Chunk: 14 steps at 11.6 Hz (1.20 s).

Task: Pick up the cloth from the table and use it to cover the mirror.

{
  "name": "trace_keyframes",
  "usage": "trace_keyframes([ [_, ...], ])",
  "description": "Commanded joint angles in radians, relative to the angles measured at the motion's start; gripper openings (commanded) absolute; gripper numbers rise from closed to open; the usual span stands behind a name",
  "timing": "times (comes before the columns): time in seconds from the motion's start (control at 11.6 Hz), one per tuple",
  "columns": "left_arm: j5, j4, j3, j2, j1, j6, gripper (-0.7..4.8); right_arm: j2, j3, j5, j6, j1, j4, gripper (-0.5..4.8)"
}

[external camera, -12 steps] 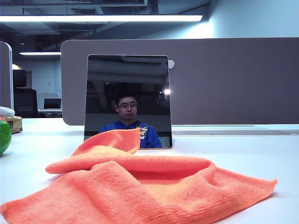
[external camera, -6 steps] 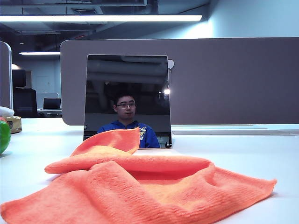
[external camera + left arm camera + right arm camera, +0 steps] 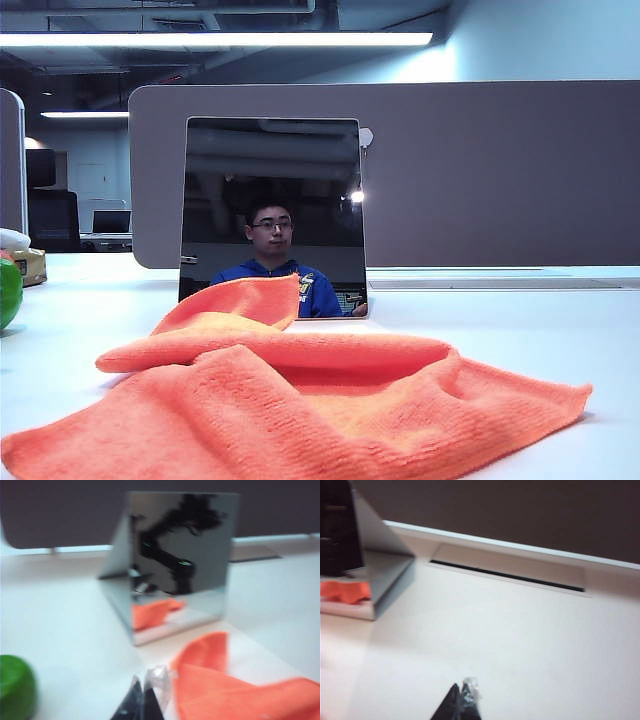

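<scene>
Both closed: left gripper (image 3: 145,700) beside cloth (image 3: 235,690), right gripper (image 3: 462,702) over table (image 3: 520,645)

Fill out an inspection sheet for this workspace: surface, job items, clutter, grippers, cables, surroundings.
Surface: white table, glossy, with a closed slot cover near the back edge.
Job's things: orange cloth lies crumpled on the table in front of the mirror; the mirror stands upright, uncovered.
Clutter: green round object at the left edge, a small box behind it.
Grippers: left gripper shut, empty, beside the cloth's edge; right gripper shut, empty, over bare table. Neither shows in the exterior view.
Cables: nothing seen.
Surroundings: grey desk partition behind the mirror; ceiling lights on.
</scene>
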Motion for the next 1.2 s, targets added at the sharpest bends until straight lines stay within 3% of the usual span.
trace_keyframes([
  [0.09, 0.171, -0.002, 0.050, 0.137, -0.005, 0.012, -0.06, 0.127, 0.084, -0.216, -0.002, 0.002, -0.010, -0.01],
  [0.34, 0.173, -0.001, 0.062, 0.222, -0.053, 0.029, -0.06, 0.182, 0.088, -0.286, -0.002, 0.063, -0.036, -0.01],
  [0.43, 0.110, 0.038, 0.063, 0.418, -0.207, 0.076, -0.06, 0.313, 0.087, -0.227, -0.029, 0.300, -0.106, 0.04],
  [0.6, 0.104, 0.165, 0.063, 0.538, -0.294, 0.072, -0.06, 0.398, 0.088, -0.101, -0.029, 0.470, -0.101, 0.55],
  [0.69, 0.104, 0.293, 0.063, 0.570, -0.315, 0.071, -0.06, 0.446, 0.087, -0.080, -0.028, 0.543, -0.089, 0.54],
  [0.86, 0.108, 0.472, 0.063, 0.570, -0.315, 0.070, -0.06, 0.454, 0.087, -0.079, -0.028, 0.558, -0.058, 0.54],
  [0.95, 0.139, 0.556, 0.063, 0.568, -0.315, 0.002, -0.06, 0.454, 0.087, -0.076, -0.028, 0.558, -0.050, 0.54],
  [1.2, 0.153, 0.587, 0.063, 0.568, -0.315, -0.001, -0.06, 0.462, 0.087, -0.076, -0.027, 0.559, -0.052, 0.56],
])
